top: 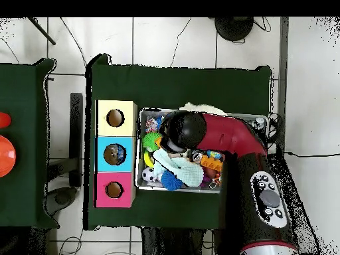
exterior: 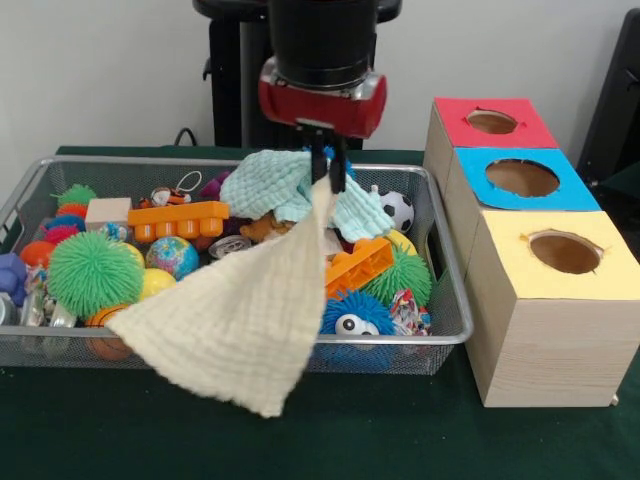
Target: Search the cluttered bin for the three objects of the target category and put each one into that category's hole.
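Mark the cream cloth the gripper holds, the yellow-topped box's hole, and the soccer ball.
cream cloth (exterior: pixel 235 320): front view, middle of the hanging sheet.
yellow-topped box's hole (exterior: pixel 565 251): front view, dark centre of the opening.
soccer ball (exterior: pixel 397 209): front view, its visible face by the bin's far wall.

A cream waffle-textured cloth (exterior: pixel 240 320) hangs over the silver mesh bin (exterior: pixel 452 300), and a pale mint cloth (exterior: pixel 280 185) lies behind it. Among the toys are a green spiky ball (exterior: pixel 93 272), an orange brick (exterior: pixel 180 218), a blue googly-eyed ball (exterior: pixel 355 315) and a black-and-white football (exterior: pixel 397 209). The wooden boxes have red (exterior: pixel 490 122), blue (exterior: pixel 520 178) and yellow (exterior: pixel 562 252) tops. The tabletop (exterior: pixel 400 440) is dark green.
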`<action>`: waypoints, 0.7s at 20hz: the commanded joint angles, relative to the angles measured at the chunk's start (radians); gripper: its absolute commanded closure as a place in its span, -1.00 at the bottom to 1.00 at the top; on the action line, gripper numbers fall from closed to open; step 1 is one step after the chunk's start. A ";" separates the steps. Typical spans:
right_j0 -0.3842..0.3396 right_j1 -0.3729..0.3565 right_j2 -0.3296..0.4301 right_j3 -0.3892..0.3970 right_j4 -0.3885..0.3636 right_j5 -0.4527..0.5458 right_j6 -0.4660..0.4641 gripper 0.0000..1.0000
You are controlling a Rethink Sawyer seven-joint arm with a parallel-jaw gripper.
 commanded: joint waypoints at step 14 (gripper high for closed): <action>-0.089 -0.027 -0.030 0.099 -0.006 0.029 0.027 1.00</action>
